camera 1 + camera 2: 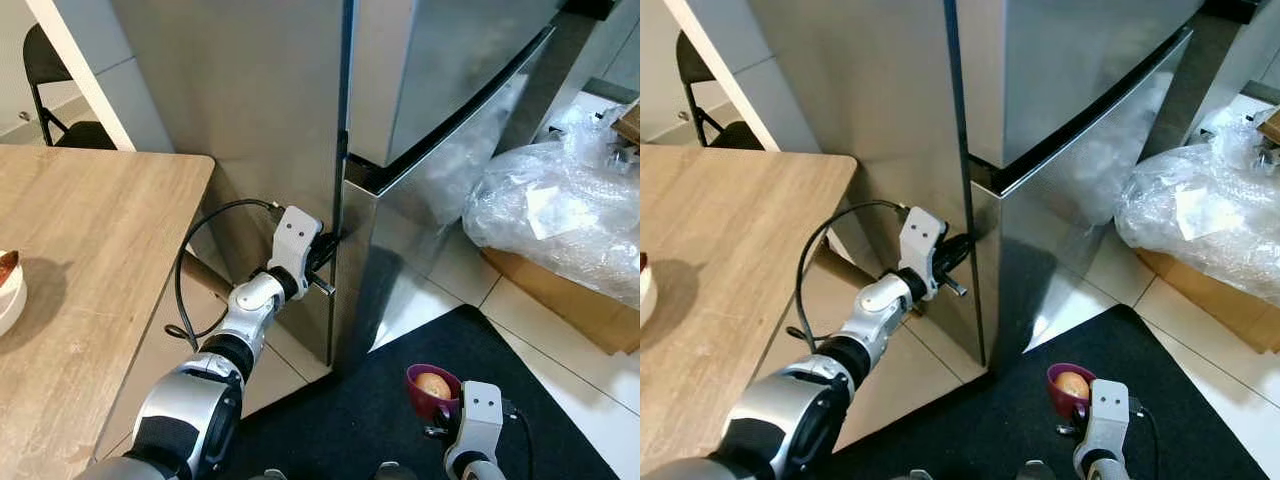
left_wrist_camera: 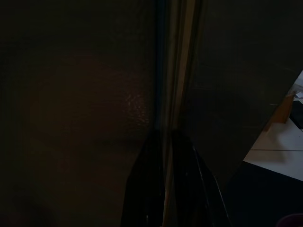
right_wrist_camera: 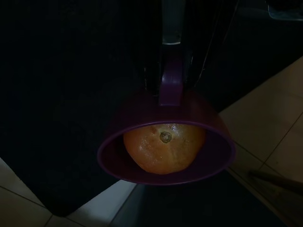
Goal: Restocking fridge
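Orange [image 3: 164, 147], glossy, sits in a purple cup [image 3: 208, 165] pinched by the right gripper [image 1: 443, 425]; left gripper [image 1: 322, 250] jaws unreadable at the fridge [image 1: 440, 90].

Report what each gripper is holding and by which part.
The right gripper holds the purple cup by its handle, an orange inside. The left gripper holds nothing loose; its fingers sit at the fridge door's edge.
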`<state>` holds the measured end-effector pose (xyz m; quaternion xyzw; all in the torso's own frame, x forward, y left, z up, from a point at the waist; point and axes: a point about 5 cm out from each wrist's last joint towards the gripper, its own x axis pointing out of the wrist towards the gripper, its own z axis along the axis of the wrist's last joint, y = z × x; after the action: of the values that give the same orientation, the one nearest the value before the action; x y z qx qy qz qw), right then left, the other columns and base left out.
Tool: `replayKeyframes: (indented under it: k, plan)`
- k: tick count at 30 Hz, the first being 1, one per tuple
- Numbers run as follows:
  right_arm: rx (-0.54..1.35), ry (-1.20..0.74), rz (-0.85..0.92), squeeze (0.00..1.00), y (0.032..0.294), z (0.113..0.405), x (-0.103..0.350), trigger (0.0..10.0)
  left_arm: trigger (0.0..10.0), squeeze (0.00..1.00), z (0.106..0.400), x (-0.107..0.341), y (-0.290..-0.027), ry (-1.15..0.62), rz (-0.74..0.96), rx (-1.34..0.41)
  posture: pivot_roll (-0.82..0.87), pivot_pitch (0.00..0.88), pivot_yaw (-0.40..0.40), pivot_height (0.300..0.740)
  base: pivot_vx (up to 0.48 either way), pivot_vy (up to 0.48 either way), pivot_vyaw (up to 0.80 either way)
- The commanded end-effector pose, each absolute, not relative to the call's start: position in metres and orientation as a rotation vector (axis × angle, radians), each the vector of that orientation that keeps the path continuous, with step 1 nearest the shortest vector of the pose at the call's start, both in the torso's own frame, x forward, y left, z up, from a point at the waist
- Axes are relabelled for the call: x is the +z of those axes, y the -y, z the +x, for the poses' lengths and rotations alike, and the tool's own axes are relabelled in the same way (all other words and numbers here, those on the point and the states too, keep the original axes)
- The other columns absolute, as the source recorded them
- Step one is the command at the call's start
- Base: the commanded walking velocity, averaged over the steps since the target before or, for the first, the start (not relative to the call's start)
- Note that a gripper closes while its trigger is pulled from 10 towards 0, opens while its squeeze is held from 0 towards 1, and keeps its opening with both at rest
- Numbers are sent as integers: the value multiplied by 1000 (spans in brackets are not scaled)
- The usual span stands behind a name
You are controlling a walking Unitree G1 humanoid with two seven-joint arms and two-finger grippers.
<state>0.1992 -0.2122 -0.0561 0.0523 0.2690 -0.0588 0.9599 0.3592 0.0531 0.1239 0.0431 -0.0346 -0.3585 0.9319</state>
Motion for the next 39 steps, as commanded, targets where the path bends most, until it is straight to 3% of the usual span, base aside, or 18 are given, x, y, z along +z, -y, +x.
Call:
replayKeyframes:
  k: [1,39]
  plan:
    - [-138,-529,117,0,213,196,-56,10000,10000,0,352,123,-29,62,94,-839,-206,206,85,740,0,0,0]
    - [-182,-577,106,0,225,171,-66,10000,10000,0,333,122,15,68,70,-1000,-234,218,111,740,0,0,0]
